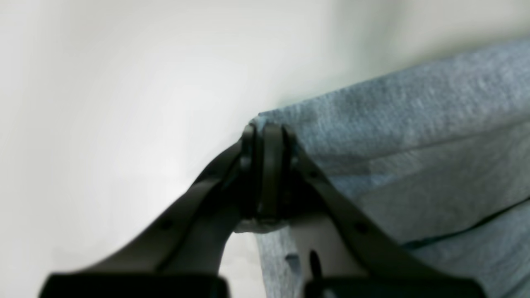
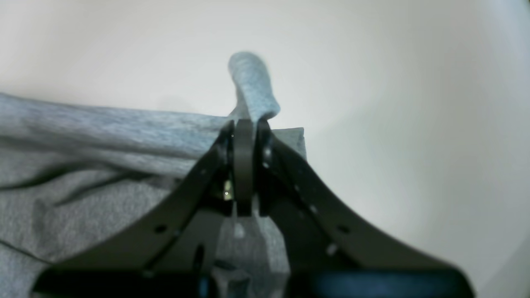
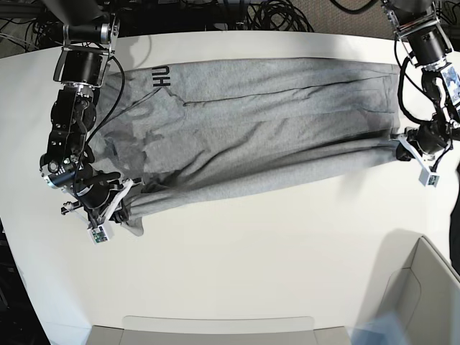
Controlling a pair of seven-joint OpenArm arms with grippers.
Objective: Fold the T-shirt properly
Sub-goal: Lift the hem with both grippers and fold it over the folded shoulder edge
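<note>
The heather-grey T-shirt (image 3: 251,122) lies stretched in a long band across the white table, with black lettering (image 3: 159,76) showing near its far left end. My left gripper (image 3: 401,147) is at the band's right end, shut on a folded corner of the T-shirt (image 1: 372,124); in the left wrist view the left gripper (image 1: 265,130) has its fingers pressed together on the cloth edge. My right gripper (image 3: 126,205) pinches the band's lower left end. In the right wrist view the right gripper (image 2: 247,124) is shut, and a nub of T-shirt (image 2: 252,82) pokes out past the tips.
A grey bin (image 3: 424,287) stands at the front right corner of the table (image 3: 251,244). A flat grey tray edge (image 3: 215,327) runs along the front. Dark cables (image 3: 266,14) lie behind the table's far edge.
</note>
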